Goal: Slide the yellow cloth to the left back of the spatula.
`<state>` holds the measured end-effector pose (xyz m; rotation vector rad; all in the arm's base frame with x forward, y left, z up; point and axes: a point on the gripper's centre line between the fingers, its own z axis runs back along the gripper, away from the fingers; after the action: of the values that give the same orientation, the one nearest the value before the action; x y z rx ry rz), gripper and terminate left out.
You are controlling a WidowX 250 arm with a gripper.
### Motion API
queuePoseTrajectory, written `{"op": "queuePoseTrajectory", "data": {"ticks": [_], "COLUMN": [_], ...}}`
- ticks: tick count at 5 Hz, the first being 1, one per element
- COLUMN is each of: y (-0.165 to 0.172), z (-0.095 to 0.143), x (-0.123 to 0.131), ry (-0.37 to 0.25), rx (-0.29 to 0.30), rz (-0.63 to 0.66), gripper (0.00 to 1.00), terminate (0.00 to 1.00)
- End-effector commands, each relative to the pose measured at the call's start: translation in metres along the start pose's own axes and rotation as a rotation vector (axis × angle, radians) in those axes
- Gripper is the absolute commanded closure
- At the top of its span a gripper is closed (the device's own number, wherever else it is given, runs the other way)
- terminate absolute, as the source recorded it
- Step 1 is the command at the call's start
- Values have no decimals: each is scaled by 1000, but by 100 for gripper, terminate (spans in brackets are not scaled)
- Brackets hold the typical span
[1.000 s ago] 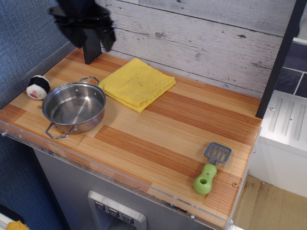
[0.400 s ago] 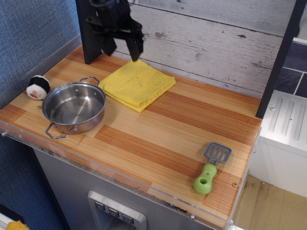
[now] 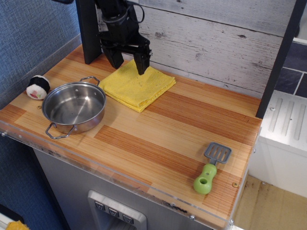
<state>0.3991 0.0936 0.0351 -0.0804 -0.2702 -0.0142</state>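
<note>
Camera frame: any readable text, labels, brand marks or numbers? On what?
None readable. No print shows on the yellow cloth, spatula, steel pot, gripper or wooden counter. The three buttons on the front panel below look blank at this size.

We count one cloth (image 3: 136, 87), one spatula (image 3: 211, 167), one pot (image 3: 73, 108), one toy (image 3: 37, 86), one gripper (image 3: 128, 63).

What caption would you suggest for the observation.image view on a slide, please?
Open gripper poised over the yellow cloth, beside a steel pot; spatula at the counter's front right.
</note>
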Motion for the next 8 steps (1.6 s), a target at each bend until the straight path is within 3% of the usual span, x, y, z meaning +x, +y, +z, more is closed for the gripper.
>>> {"op": "queuePoseTrajectory", "data": {"ticks": [1,2,5,8], "y": [-10,-13,-33,-89], "z": [-3,-6,-10,-11], "x": [4,0,-20,-23], "ry": [-11,11,29,8], "rx": [46,62,36,-28], "rz": [-65,-79,-75,-166], "gripper": [0,0,0,0], "terminate": [0,0,0,0]}}
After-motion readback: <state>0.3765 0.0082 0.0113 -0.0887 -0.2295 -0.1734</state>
